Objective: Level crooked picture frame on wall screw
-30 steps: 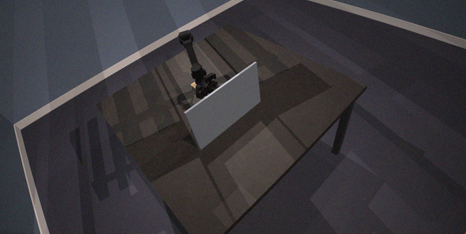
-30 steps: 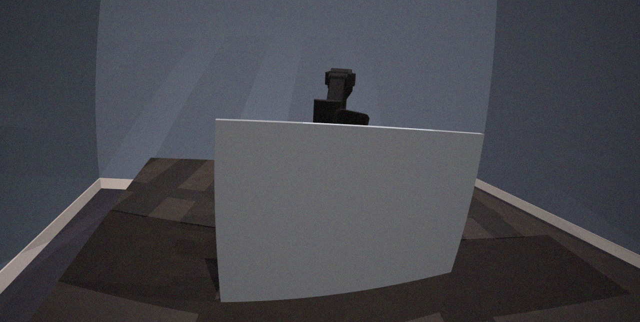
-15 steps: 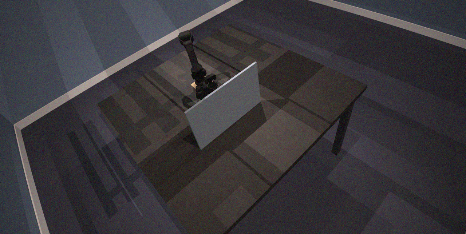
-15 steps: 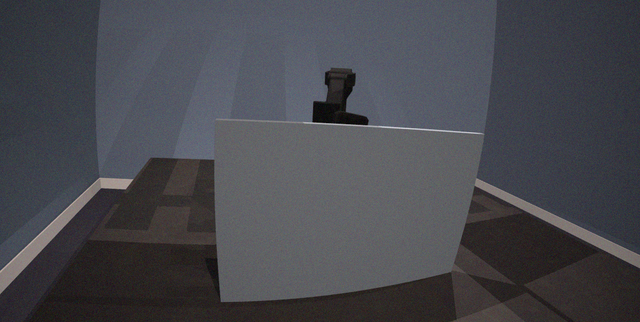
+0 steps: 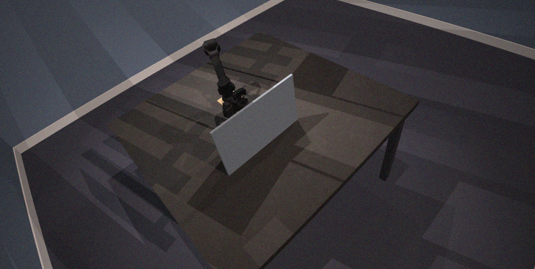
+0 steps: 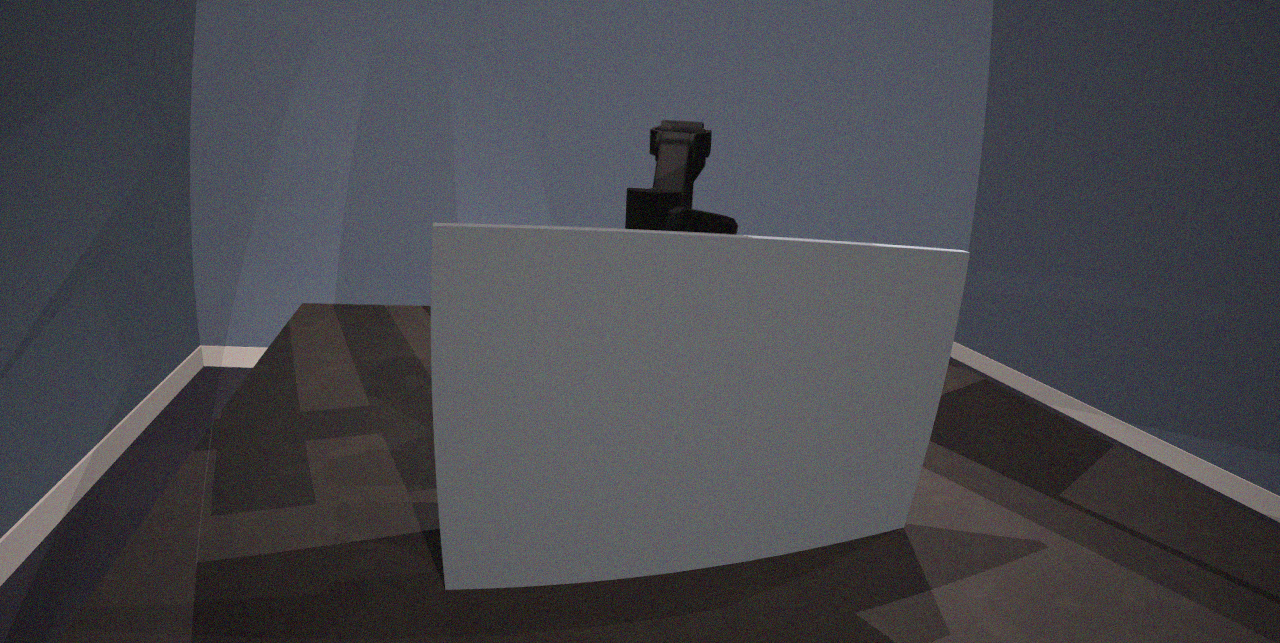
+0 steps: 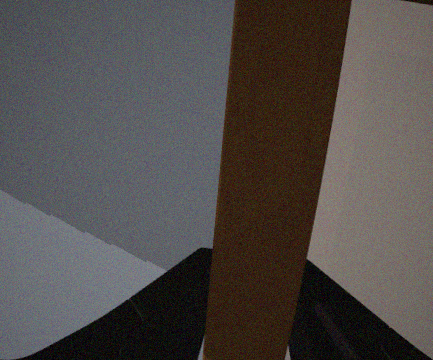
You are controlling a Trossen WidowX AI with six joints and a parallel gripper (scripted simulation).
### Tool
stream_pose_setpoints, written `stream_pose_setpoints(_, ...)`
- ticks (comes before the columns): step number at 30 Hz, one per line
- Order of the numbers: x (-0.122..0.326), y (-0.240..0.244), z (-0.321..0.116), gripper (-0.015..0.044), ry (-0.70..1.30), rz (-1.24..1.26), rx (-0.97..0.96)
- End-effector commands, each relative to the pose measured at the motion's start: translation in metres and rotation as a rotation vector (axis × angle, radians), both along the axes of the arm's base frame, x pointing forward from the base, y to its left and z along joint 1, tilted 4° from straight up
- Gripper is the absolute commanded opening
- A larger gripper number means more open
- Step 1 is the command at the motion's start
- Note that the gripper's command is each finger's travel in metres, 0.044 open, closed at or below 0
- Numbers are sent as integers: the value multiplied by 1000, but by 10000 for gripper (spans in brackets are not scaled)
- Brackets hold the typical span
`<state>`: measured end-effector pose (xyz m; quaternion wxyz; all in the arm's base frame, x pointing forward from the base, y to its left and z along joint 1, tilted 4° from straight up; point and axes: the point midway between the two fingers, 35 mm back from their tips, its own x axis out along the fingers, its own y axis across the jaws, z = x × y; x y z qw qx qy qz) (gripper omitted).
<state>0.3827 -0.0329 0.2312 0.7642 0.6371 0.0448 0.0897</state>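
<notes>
Between the two dark fingers of the gripper (image 7: 252,300): one brown side bar of the picture frame (image 7: 276,150), gripped, fingers part-way closed around it. Frame at the pale wall panel (image 5: 258,121) (image 6: 689,406) (image 7: 101,125), on the arm's side. Panel stands upright over the surface (image 5: 336,136) (image 6: 340,478). Screw hidden; frame's level, cannot tell.

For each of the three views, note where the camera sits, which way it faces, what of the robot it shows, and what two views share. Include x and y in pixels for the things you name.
Top: high, looking obliquely down at the table (image 5: 359,143); most of the arm (image 5: 218,68) (image 6: 675,160) shows.
Exterior: behind the pale panel (image 5: 258,125) (image 6: 689,406), facing the arm's upper part.
Wrist: on the arm, facing the brown frame bar (image 7: 276,150) between gripper fingers.
Top and exterior share panel and arm.
</notes>
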Motion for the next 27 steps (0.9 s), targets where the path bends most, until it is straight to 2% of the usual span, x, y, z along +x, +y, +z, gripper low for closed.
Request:
stream_pose_setpoints(1,0,0,0,0,1,0,4)
stream_pose_setpoints(9,0,0,0,0,1,0,5)
stream_pose_setpoints(26,0,-1,-2,0,27,7,136)
stream_pose_setpoints(27,0,0,-1,26,24,4,114)
